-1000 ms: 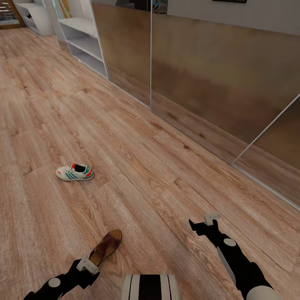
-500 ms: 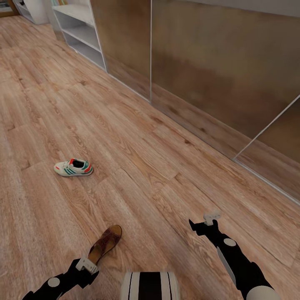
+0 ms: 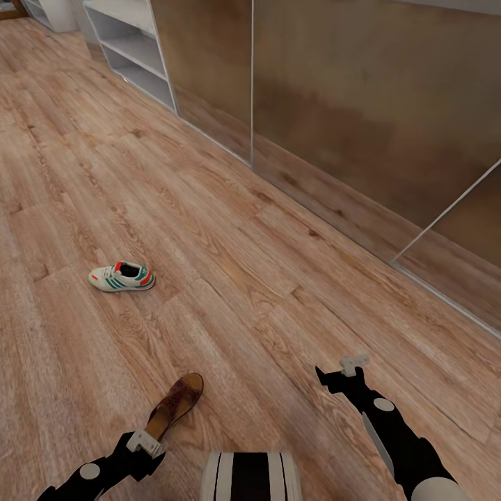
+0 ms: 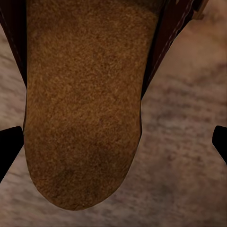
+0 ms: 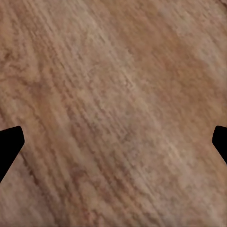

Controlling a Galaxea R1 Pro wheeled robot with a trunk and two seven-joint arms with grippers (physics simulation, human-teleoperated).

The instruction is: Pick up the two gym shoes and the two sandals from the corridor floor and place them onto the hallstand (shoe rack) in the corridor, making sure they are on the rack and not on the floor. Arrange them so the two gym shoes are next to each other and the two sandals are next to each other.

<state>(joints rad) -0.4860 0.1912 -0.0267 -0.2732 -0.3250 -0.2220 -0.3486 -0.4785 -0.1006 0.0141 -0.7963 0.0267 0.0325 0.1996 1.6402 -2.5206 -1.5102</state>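
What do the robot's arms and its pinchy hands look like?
Both arms are matte black with round pale grey discs at the joints. The left gripper and right gripper have small pale grey blocky heads. In the wrist views the fingertips show as plain black wedges. A black-and-white striped trunk sits between the arms.

We could read no text, label, brand, number or sign. The gym shoe [image 3: 122, 276] carried only green stripes and a red patch, without letters, and the sandal [image 3: 175, 406] insole was plain.
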